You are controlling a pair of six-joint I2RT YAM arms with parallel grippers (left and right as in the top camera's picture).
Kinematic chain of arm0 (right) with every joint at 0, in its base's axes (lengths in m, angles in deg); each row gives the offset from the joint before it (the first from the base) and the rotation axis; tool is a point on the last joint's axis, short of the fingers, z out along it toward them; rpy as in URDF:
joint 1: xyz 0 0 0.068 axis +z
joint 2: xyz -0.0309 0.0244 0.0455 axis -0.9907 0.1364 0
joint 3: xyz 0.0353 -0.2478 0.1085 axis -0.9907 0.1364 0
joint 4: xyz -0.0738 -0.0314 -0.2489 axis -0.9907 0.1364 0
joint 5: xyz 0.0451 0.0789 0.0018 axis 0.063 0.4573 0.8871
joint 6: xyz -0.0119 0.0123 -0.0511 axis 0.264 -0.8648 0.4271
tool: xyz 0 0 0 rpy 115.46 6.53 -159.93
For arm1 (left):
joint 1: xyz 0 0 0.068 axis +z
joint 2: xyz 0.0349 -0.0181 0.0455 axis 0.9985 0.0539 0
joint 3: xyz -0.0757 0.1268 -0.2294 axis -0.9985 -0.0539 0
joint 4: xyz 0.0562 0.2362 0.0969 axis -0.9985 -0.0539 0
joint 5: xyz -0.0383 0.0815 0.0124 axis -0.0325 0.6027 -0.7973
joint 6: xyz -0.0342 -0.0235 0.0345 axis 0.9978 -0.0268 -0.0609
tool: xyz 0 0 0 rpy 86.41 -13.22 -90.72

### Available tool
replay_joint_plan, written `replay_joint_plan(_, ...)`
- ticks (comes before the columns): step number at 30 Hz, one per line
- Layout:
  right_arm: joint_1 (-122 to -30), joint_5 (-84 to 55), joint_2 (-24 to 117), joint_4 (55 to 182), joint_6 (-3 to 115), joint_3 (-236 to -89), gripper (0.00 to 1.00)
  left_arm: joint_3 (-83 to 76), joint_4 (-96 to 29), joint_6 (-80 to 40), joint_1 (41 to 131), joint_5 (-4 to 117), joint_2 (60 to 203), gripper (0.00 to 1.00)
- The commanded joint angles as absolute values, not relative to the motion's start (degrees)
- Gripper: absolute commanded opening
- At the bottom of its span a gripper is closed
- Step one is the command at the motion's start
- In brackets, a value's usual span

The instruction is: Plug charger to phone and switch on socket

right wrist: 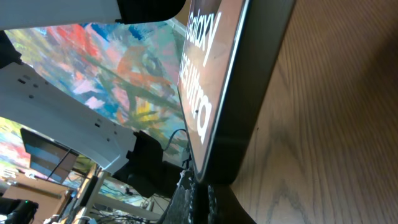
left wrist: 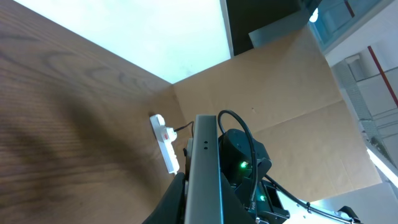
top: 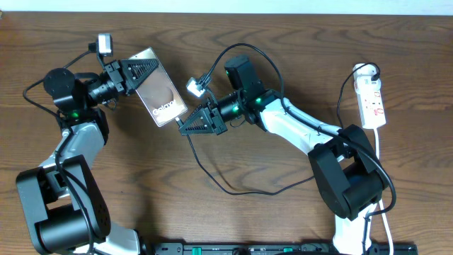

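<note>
One phone (top: 164, 99) — clamped in the left fingers (top: 144, 68).

Robotics lab vibe, not someone's home. Left arm (top: 76, 138) and right arm (top: 304, 131) at wood-grain table (top: 163, 205), cardboard sheet (left wrist: 280, 93) propped up as backdrop, colourful mural (right wrist: 93, 68) behind, pale ceiling panels overhead.
</note>
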State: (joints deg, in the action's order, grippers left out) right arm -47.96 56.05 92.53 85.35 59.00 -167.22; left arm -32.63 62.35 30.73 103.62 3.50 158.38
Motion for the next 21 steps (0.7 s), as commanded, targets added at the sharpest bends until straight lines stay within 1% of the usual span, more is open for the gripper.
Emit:
replay_joint_plan(1,-47.64,56.31,92.98,85.18,58.74,-167.89,0.01,-32.47,63.05,29.44,103.43,2.58,158.38,0.08)
replay_joint_plan(21,-47.57,56.92,92.98,84.56,58.72,-167.89,0.01,-32.47,63.05,29.29,102.03,3.26,158.38,0.07)
